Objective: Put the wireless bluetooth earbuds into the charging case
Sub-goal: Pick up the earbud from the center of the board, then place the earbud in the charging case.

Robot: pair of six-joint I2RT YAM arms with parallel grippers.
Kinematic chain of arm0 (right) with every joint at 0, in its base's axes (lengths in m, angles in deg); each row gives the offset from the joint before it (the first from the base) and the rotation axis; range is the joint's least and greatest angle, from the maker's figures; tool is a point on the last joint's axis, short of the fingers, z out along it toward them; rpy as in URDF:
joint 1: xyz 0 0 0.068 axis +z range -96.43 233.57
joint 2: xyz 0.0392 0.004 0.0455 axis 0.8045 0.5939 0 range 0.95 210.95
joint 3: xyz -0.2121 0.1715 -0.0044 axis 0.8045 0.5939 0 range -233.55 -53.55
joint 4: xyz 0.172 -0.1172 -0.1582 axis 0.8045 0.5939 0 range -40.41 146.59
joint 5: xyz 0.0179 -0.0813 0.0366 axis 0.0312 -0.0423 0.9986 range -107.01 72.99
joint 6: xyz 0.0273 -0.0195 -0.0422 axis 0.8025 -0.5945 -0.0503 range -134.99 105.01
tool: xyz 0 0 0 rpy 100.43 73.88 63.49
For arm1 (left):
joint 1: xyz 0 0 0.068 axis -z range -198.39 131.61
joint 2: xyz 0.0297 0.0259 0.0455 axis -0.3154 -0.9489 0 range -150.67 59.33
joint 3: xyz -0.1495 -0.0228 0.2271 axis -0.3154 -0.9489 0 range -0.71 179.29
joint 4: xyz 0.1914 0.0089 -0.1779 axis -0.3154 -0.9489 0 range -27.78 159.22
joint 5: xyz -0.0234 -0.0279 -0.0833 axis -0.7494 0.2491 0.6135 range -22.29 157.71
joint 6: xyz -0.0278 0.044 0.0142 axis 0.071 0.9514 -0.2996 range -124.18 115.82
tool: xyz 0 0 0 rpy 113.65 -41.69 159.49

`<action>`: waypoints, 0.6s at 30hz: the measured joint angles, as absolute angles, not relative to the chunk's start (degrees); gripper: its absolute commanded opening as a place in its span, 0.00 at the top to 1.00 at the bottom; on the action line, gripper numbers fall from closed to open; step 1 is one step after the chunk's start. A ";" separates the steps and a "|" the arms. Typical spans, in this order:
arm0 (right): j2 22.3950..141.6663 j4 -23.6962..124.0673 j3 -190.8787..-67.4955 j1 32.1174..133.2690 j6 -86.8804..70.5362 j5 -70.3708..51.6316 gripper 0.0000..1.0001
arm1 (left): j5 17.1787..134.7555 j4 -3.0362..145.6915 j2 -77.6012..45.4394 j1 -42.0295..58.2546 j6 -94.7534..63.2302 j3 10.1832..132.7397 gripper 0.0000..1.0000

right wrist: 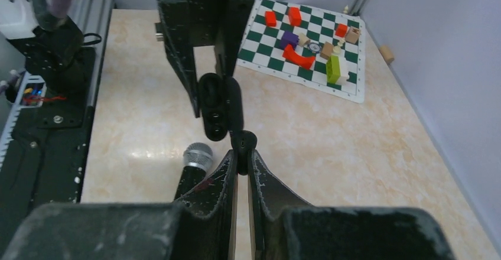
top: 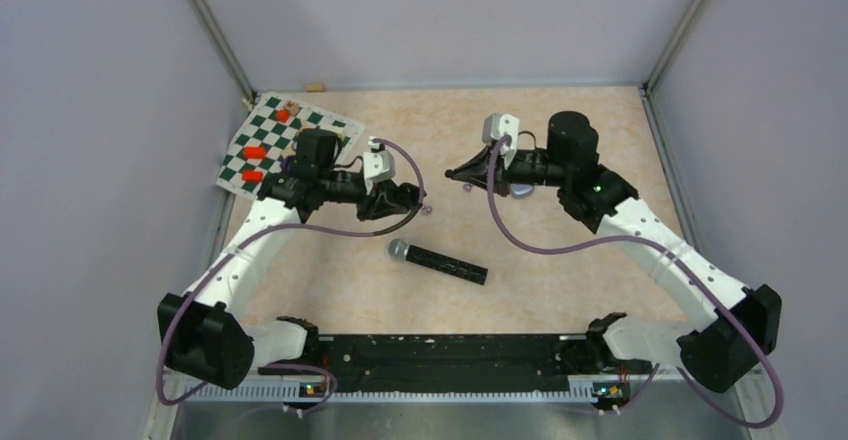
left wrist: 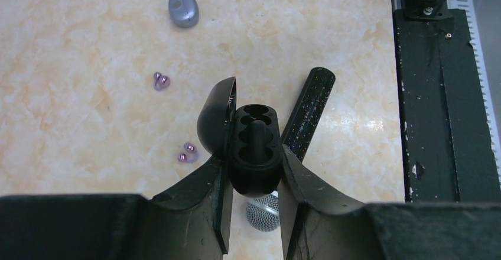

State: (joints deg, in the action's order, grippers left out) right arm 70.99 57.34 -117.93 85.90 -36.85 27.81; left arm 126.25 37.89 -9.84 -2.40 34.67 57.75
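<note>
Left claw clenched on the open charging case; right claw pinching a black earbud. We have yet to align it squarely before its empty well.

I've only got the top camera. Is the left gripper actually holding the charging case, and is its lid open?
Observer: Yes. The left gripper is shut on the black charging case, and the lid is swung open.
Operator: What's in the right one?
Observer: The right gripper pinches a black earbud, still well away from the case's open mouth.
Operator: And the purple buds?
Observer: One purple earbud and a second purple bud lie loose on the table, apart, on the lid's side.
</note>
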 measured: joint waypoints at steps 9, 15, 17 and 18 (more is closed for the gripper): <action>63.91 51.39 -110.59 85.53 -28.29 32.55 0.93 | 130.42 40.21 -12.81 0.88 31.89 60.17 1.00; 64.21 49.69 -109.30 85.38 -26.19 35.85 0.95 | 134.77 46.53 -12.81 1.58 23.92 57.53 1.00; 64.52 49.03 -109.30 85.38 -25.64 36.64 0.95 | 135.56 47.79 -12.79 2.02 22.45 57.51 1.00; 64.56 48.90 -109.30 85.38 -25.36 37.01 0.96 | 135.84 48.58 -12.79 2.26 21.75 57.42 1.00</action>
